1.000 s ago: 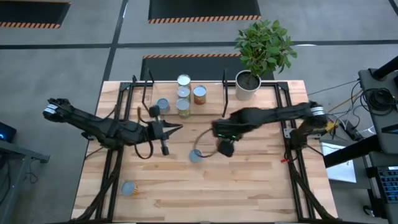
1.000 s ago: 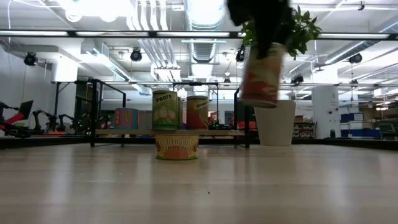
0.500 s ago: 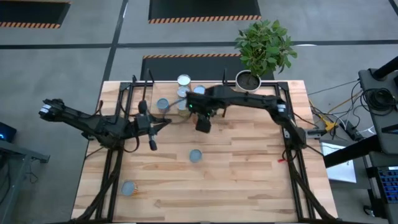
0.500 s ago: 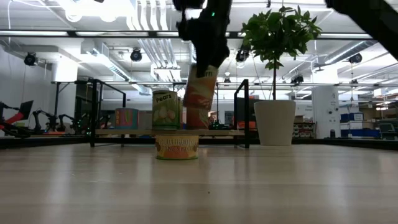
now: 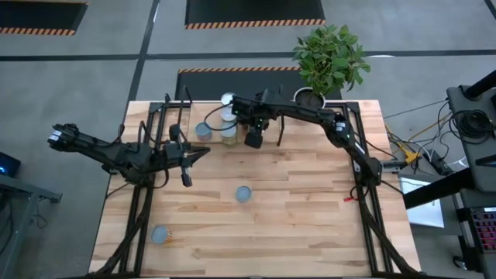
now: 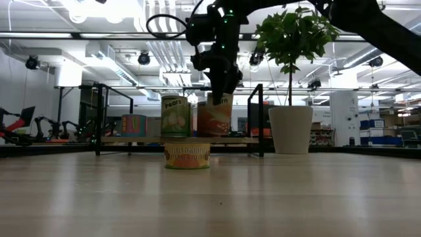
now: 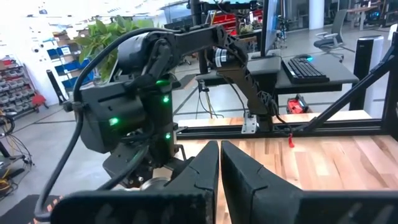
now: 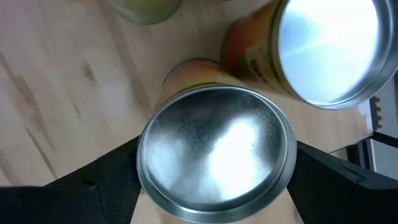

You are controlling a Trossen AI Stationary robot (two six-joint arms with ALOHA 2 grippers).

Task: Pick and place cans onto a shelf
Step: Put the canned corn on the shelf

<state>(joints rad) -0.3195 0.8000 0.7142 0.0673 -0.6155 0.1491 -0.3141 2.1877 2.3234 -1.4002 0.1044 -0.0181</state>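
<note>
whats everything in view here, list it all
shelf cans: at least four showing, silvery or pale-blue tops, back of table, left of the pot
held can: one, orange label, down at the shelf board beside the others
loose cans: two, pale-blue tops, one mid-table, one near the front left corner
shelf: one, black rods with a wooden board, back of table
plant: one, green, in a white pot, back right
table: one, light wood
left gripper: shut, empty, left of centre
right gripper: closed on the held can, over the shelf
</note>
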